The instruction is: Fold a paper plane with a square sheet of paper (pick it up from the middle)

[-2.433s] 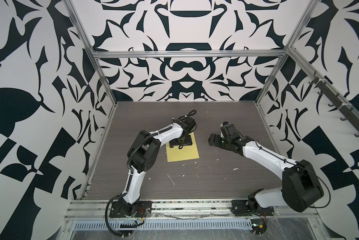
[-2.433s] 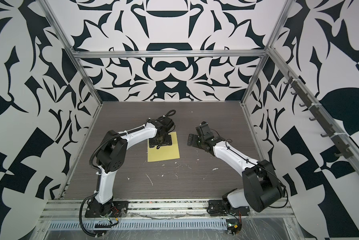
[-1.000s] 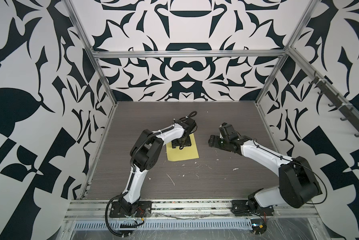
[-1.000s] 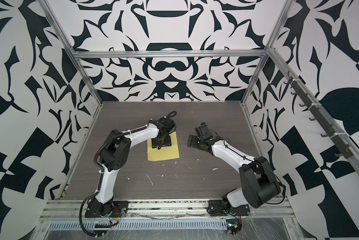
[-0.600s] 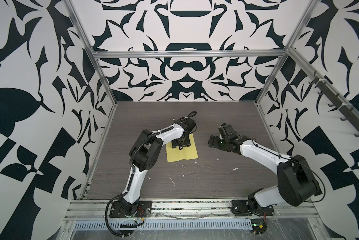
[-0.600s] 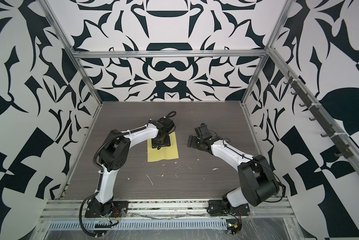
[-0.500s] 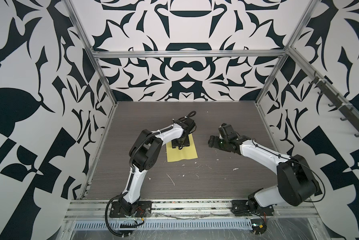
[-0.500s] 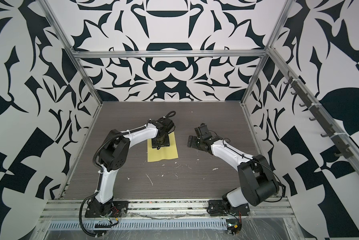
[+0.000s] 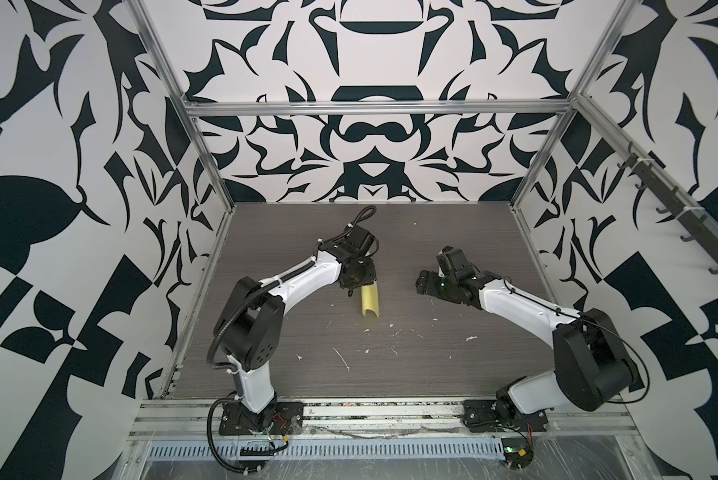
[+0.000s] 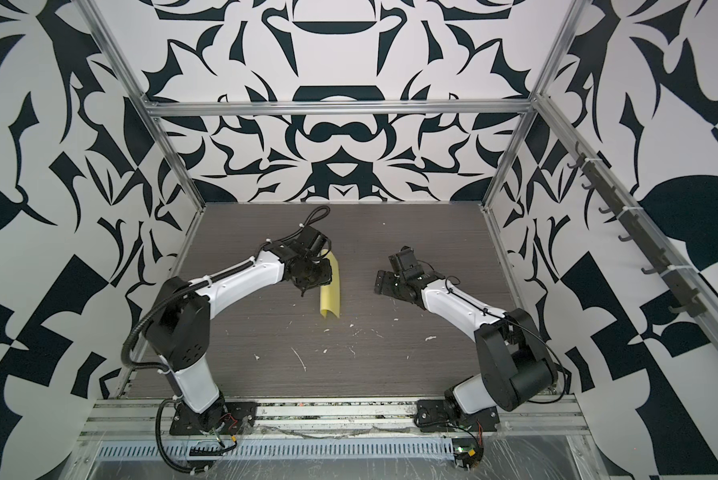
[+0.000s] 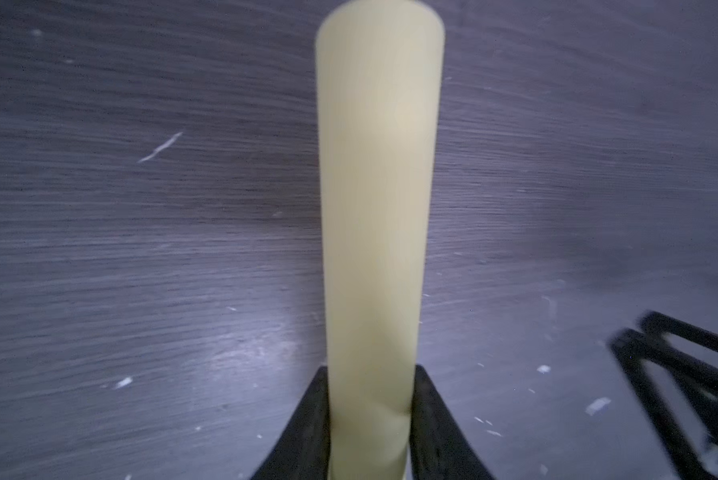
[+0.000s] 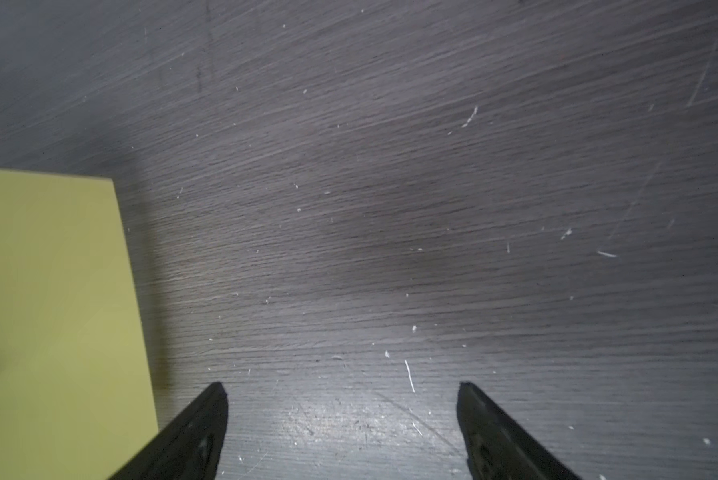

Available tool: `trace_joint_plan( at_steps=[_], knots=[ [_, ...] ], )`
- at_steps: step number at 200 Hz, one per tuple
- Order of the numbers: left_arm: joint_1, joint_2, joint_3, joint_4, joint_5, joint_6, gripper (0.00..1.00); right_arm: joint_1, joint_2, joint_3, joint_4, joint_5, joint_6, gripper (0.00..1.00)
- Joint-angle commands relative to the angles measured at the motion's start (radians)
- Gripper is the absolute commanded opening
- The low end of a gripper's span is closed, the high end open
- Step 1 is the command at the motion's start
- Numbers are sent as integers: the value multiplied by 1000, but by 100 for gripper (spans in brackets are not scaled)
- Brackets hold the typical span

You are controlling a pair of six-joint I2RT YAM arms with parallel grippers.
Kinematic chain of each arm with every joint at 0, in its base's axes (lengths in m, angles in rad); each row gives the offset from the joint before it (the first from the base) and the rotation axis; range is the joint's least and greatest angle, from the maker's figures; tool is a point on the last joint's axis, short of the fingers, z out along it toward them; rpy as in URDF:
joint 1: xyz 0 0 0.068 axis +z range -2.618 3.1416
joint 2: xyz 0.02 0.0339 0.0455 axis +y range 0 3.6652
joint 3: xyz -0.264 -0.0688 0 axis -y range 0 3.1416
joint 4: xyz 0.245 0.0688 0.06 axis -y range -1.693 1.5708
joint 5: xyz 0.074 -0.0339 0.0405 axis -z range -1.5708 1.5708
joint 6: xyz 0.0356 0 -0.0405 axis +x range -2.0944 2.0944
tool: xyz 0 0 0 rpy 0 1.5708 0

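Grip first: our left gripper (image 9: pixel 358 286) pinches the square sheet of paper (image 9: pixel 369 301) left of centre, arched, long axis running near to far; our right gripper (image 9: pixel 427 287), jaws spread, hangs apart to its right.

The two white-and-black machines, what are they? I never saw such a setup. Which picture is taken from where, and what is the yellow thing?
They are two robot arms bolted at the near edge of a dark table. Two pictures look down from above; two come from cameras on the wrists. The left hand pinches the square sheet of paper at its middle, so it bows into a rounded arch. The right hand is open and empty, beside the sheet. Small white flecks litter the table.
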Motion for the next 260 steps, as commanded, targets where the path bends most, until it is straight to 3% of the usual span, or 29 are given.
trace_joint_plan(
  at_steps=[1,20,54,93,144,178,224,260],
  knots=[
    [34,-36,-65,139,217,-29,33,-6,-53,20,33,-33,-13,90],
    [48,-36,-116,244,345,-64,34,-21,-62,15,62,-115,-32,90],
    [65,43,-149,280,400,-91,36,-22,-31,23,95,-252,-60,82],
    [104,81,-210,303,374,-103,37,-10,53,50,148,-381,-26,72],
    [125,84,-242,247,301,-36,40,56,163,116,168,-405,-6,62],
    [125,101,-244,245,297,-18,34,104,237,169,191,-430,15,51],
    [125,107,-256,251,281,-16,34,144,348,232,213,-468,33,37],
    [125,102,-254,247,273,-17,36,150,399,246,208,-476,33,30]
  ],
)
